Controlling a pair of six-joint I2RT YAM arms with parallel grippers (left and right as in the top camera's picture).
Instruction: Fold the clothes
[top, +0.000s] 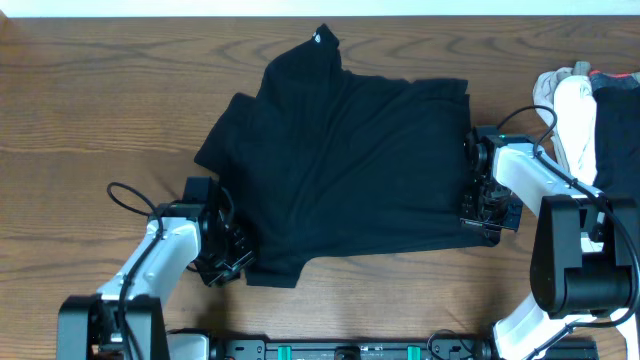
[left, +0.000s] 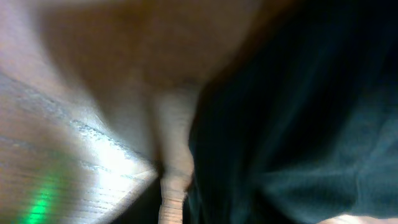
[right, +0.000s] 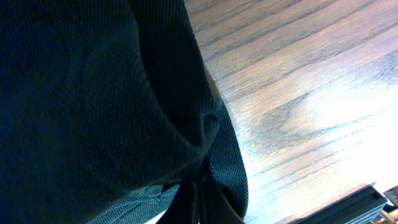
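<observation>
Grasp step: right gripper (top: 470, 212) jaws pinched black shirt (top: 345, 165) edge; left gripper (top: 238, 262) jaws, lower left, couldn't tell. Next probably left gripper moves alone, right stays down, then opens.

Wooden table, railed at the near edge

A brown wooden table (top: 90, 90) is stretching across the whole view, its wavy grain catching bright glare in both wrist views. A black rail (top: 340, 350) with small green marks is lying along the near edge. A pale strip (top: 300, 6), possibly a wall, is running along the far edge.
</observation>
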